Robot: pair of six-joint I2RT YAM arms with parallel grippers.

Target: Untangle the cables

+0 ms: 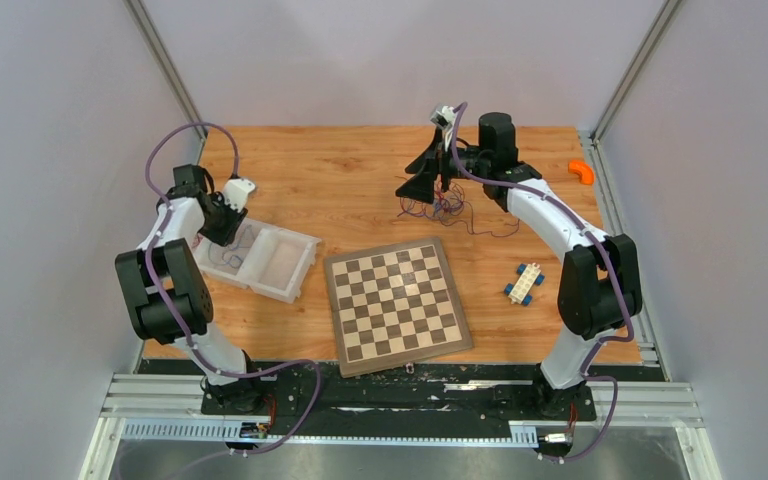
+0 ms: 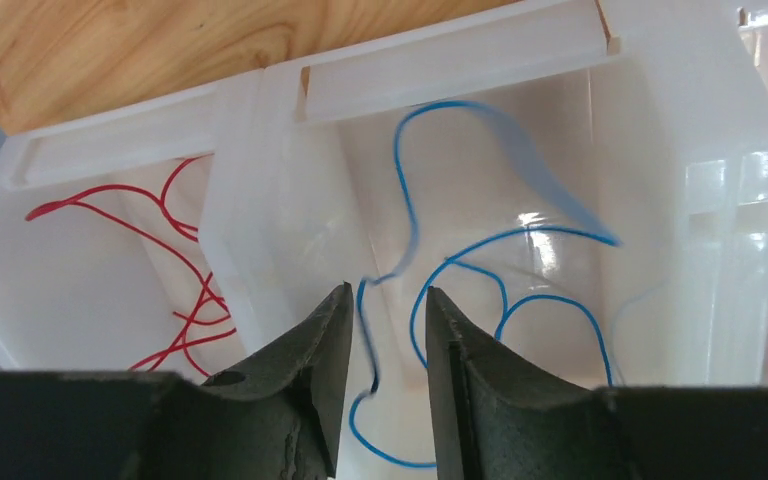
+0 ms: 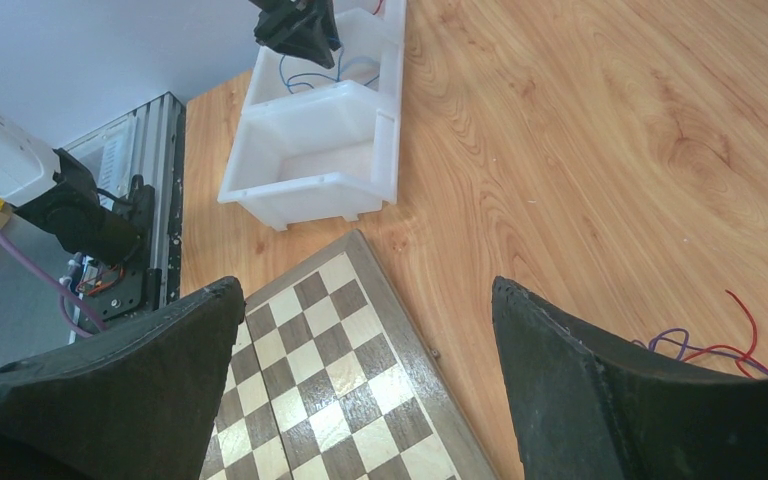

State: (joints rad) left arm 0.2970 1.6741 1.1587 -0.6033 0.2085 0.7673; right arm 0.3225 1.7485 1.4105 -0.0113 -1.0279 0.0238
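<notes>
Left gripper (image 1: 222,222) hangs low over a white plastic bin (image 1: 282,268) at the left side of a wooden table (image 1: 340,190). Its wrist camera shows the two black fingers (image 2: 325,385) a narrow gap apart inside the bin's middle section. One of the blue wires (image 2: 535,232) runs loosely between the fingers, which are not pinching it. More blue loops lie on the floor of that section. The section to the left holds only red wires (image 2: 200,318), curled together.

A chessboard (image 1: 395,303) lies flat near the table's middle, just right of the bin and slightly turned.

Behind the chessboard, toward the far edge, the right gripper (image 1: 430,180) is raised above the table with its fingers spread wide and nothing between them. Beside it on the wood lies a small tangle of wires (image 1: 450,207), red, blue and dark purple mixed together.

Further right, a blue and white toy block (image 1: 525,283) rests near the right arm. An orange piece (image 1: 582,171) sits at the far right edge.
</notes>
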